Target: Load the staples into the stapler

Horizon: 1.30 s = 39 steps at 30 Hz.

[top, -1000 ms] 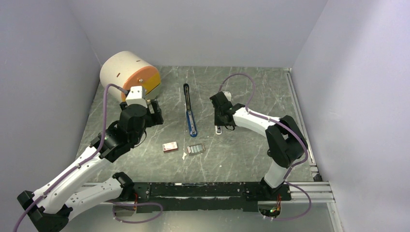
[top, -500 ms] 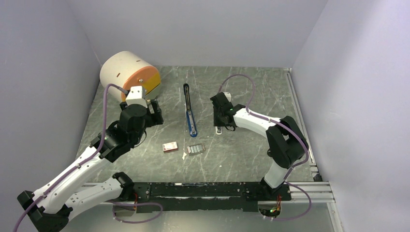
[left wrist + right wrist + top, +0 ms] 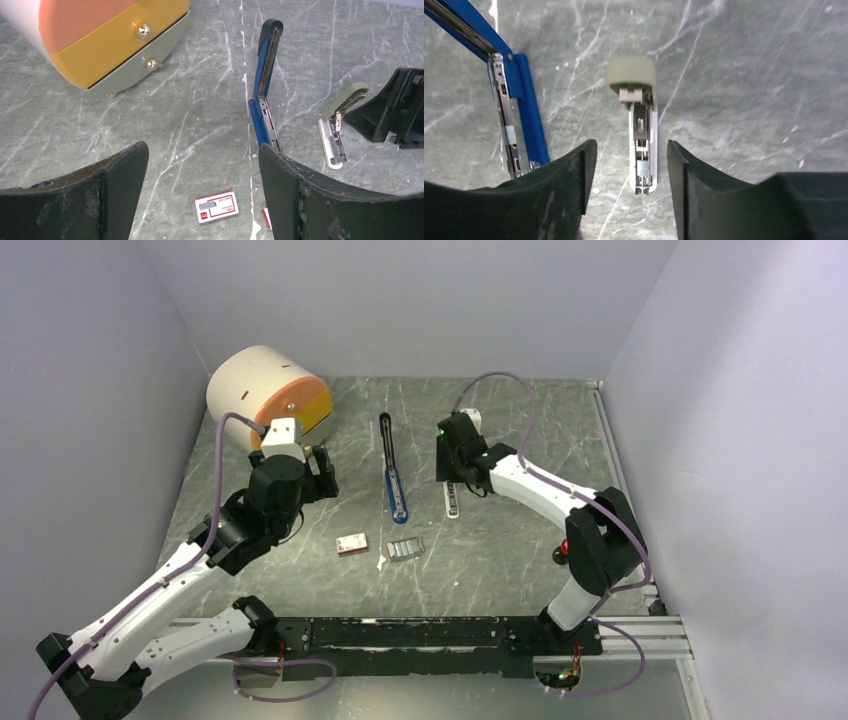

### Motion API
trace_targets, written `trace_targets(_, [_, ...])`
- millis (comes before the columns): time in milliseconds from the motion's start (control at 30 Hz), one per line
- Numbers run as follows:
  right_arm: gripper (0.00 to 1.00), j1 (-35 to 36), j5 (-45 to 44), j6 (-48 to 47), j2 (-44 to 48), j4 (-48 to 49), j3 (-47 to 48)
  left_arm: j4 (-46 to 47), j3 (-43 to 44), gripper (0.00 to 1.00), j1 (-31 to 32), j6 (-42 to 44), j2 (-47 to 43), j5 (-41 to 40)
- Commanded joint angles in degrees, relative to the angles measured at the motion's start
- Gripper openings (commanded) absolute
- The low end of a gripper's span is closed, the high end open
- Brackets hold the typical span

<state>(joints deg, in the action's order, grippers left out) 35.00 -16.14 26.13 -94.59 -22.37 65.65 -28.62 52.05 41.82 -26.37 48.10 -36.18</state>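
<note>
Two arms show from above: the left gripper [image 3: 320,473] hovers spread left of the blue stapler [image 3: 394,480], which lies folded open mid-table, the staples [image 3: 405,548] just nearer beside their box [image 3: 351,544]. Left wrist view: jaws wide, holding nothing. Right wrist view: the right gripper [image 3: 629,170] straddles the beige bar [image 3: 631,75], fingers spread and clear of it; closing here would likely seize the small beige-and-white stapler.

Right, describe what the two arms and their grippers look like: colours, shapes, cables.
Both arms are alike: the left arm and right arm have white links joined by black joints, each trailed by a looping purple cable. The left gripper and right gripper each carry two broad, matte black fingers, tapered and scuffed pale at the edges.
</note>
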Motion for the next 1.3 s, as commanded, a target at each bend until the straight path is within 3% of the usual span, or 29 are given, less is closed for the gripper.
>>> trace_targets(0, [0.61,-1.2,-3.0,-2.9,0.5,-0.5,4.4,0.3,0.1,0.86,-0.3,-0.7,0.5,0.5])
trace_targets(200, [0.68,-2.1,-2.1,-6.2,-5.6,-2.4,10.5,0.6,0.0,0.86,-0.3,-0.7,0.6,1.2])
trace_targets(400, [0.66,-2.5,-1.6,-7.6,-8.2,-0.4,12.2,0.8,0.2,0.86,-0.3,-0.7,1.4,2.0])
trace_targets(667, [0.48,-3.8,-0.6,-7.6,-10.5,0.2,13.7,0.9,0.1,0.87,-0.3,-0.8,2.0,3.4])
trace_targets(800, [0.33,-4.0,-0.4,-7.5,-10.2,1.0,12.8,1.4,0.4,0.88,-0.3,-0.5,3.0,6.1])
trace_targets(900, [0.24,-4.0,-0.8,-7.4,-10.1,0.6,12.8,2.7,0.5,0.89,-0.3,0.0,4.1,8.9])
trace_targets(1067, [0.21,-4.0,-1.6,-6.4,-7.6,0.8,10.9,4.9,1.0,0.89,-0.3,0.6,6.1,15.9])
trace_targets(1267, [0.2,-4.0,-1.5,-4.8,-3.8,1.8,7.2,15.1,-1.1,0.86,-0.1,-6.4,13.2,32.8])
